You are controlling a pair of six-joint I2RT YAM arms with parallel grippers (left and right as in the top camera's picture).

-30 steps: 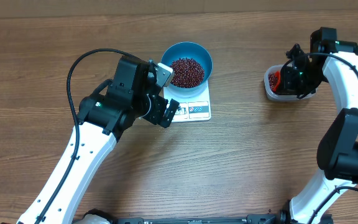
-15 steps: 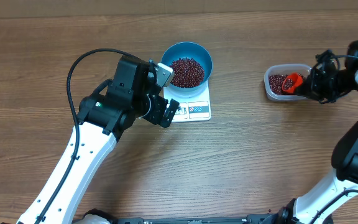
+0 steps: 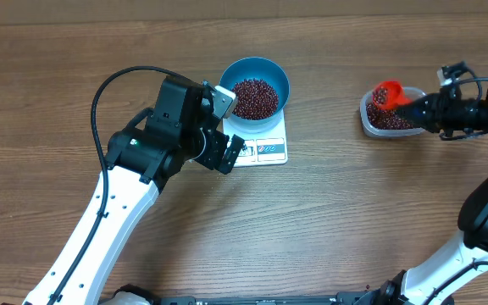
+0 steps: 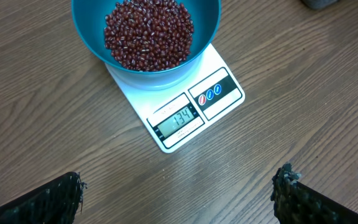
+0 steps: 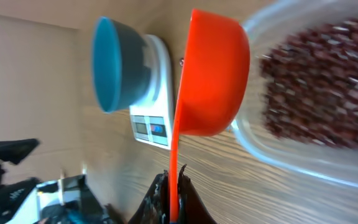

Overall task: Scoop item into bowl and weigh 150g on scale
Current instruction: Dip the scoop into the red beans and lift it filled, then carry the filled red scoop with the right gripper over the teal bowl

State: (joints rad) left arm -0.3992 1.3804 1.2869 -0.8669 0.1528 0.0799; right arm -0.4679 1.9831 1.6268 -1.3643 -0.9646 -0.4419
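The right gripper (image 5: 171, 198) pinches the orange scoop (image 5: 213, 74) by its thin handle; the left gripper (image 4: 176, 185) gapes empty. The loose beans (image 5: 316, 87) would likely roll and spill, so level carrying seems wise.

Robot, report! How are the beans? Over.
Left gripper open near scale. Right gripper shut on orange scoop at tub. Beans in bowl on scale.

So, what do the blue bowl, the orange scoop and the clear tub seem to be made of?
Probably plastic for the bowl: smooth even blue, soft sheen. The scoop, likely moulded plastic: glossy uniform orange, thin handle. The tub, apparently clear plastic: the beans show through its wall.
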